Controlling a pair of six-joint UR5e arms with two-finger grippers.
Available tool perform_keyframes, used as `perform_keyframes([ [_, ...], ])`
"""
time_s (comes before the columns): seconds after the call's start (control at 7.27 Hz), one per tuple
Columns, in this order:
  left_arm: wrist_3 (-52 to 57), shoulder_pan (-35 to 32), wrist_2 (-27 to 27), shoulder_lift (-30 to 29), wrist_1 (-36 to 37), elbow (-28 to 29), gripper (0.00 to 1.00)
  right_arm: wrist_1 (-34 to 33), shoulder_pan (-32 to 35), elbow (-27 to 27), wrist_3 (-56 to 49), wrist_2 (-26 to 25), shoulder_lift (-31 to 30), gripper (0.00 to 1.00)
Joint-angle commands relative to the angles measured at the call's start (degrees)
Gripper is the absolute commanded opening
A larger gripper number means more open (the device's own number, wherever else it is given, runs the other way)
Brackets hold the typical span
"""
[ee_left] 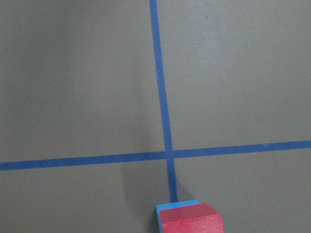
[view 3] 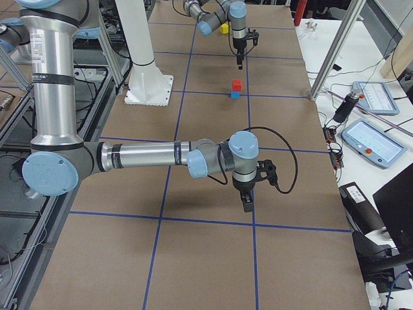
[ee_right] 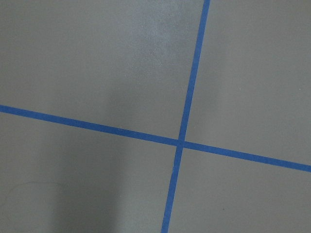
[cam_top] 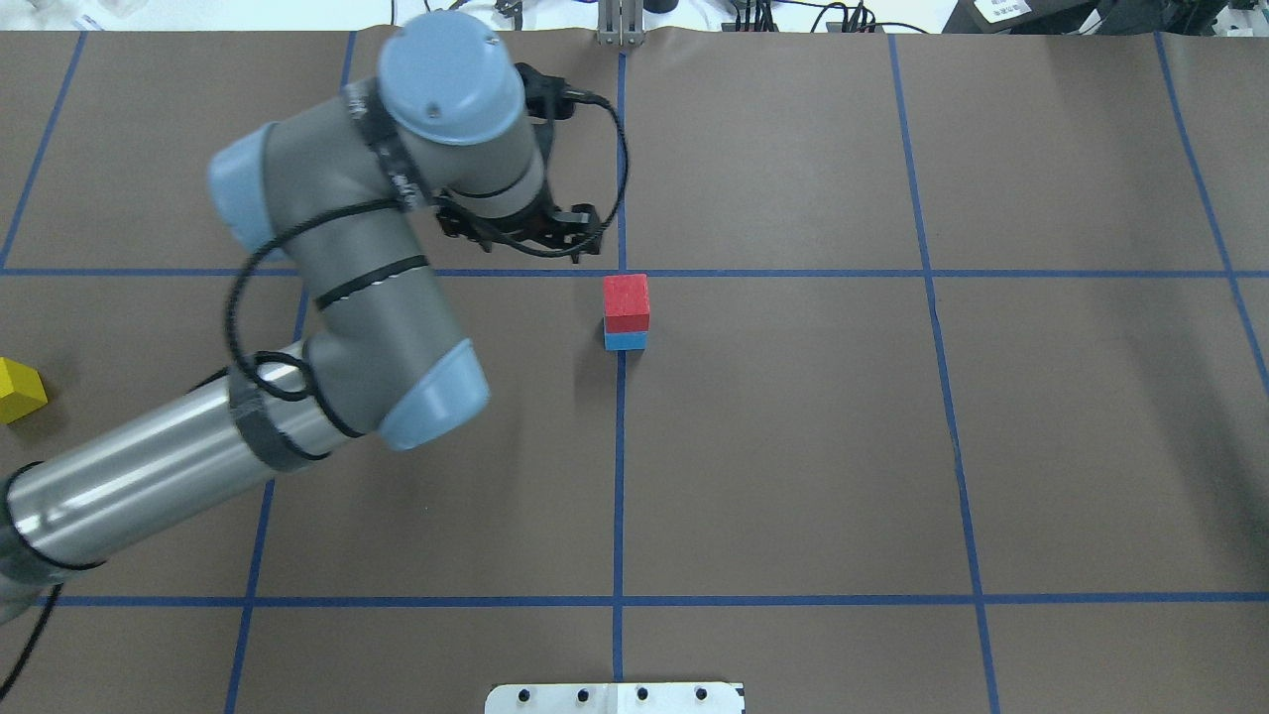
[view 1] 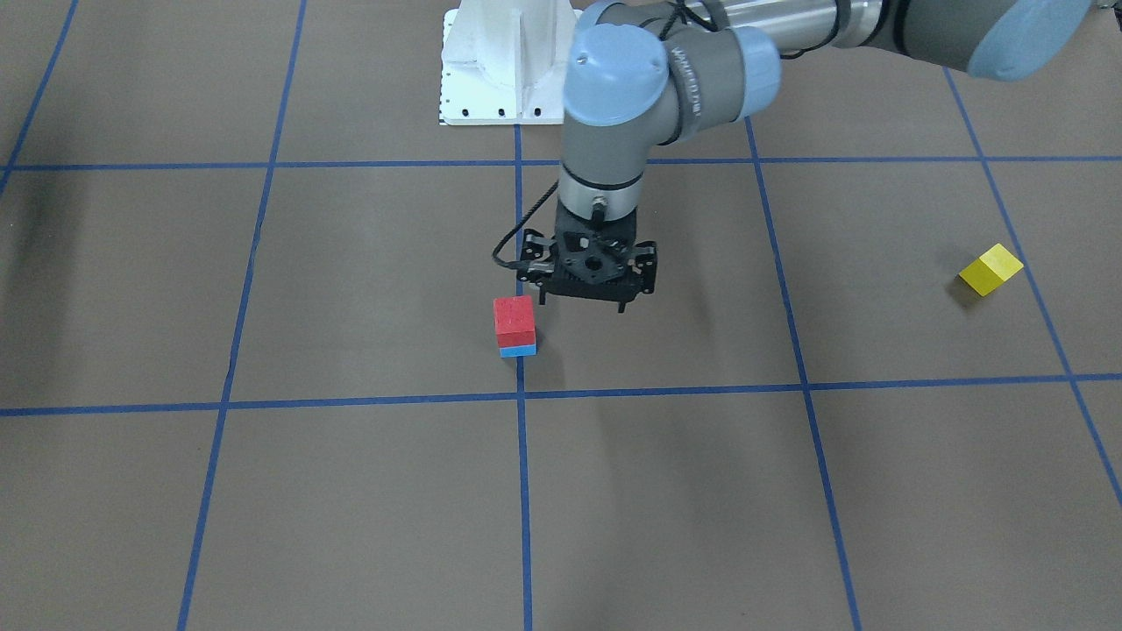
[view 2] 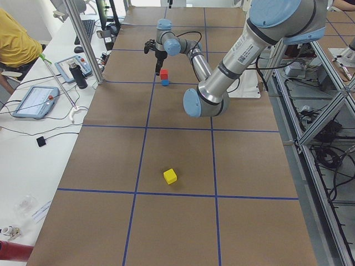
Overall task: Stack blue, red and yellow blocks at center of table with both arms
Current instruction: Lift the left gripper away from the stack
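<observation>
The left gripper (view 1: pixel 584 305) hovers, fingers (view 1: pixel 543 301) apart, just beside the red block (view 1: pixel 514 320) stacked on the blue block (view 1: pixel 518 350) at the centre of the table (view 1: pixel 351 491). The yellow block (view 1: pixel 990 269) lies well apart. Whether the right gripper (view 3: pixel 246 203) is open cannot be told.

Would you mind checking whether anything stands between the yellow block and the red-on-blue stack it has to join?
Nothing visible lies on the table between the yellow block and the red block atop the blue block. Only the left tool hovers close beside the stack.
</observation>
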Motion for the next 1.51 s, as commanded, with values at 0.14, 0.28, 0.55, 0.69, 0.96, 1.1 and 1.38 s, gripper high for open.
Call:
perform_keyframes([
  [0.14, 27.15, -11.95, -4.00, 25.05, -1.37, -14.73, 1.00, 0.05, 0.00, 0.06, 0.12, 0.01, -0.07, 0.99],
  [0.28, 34.97, -16.08, -6.97, 31.38, -6.43, -14.58, 1.00, 0.05, 0.00, 0.15, 0.12, 0.10, -0.16, 0.99],
  [0.55, 49.92, -24.26, -13.13, 46.05, -18.73, -12.22, 1.00, 0.05, 0.00, -0.03, 0.12, 0.10, -0.16, 0.99],
  [0.69, 54.95, -25.60, -14.81, 51.60, -27.92, -8.46, 1.00, 0.05, 0.00, -0.11, 0.12, 0.10, -0.16, 0.99],
  [0.96, 53.52, -25.35, -15.44, 54.47, -49.27, 4.34, 1.00, 0.13, 0.00, -0.20, 0.12, 0.01, -0.16, 0.99],
  [1.1, 50.11, -25.09, -15.53, 54.30, -53.12, 7.02, 1.00, 0.14, 0.00, -0.20, 0.12, 0.01, -0.16, 0.99],
  [1.38, 49.29, -25.09, -20.85, 54.38, -53.59, 7.04, 1.00, 0.14, 0.00, -0.20, 0.12, -0.07, -0.07, 0.99],
])
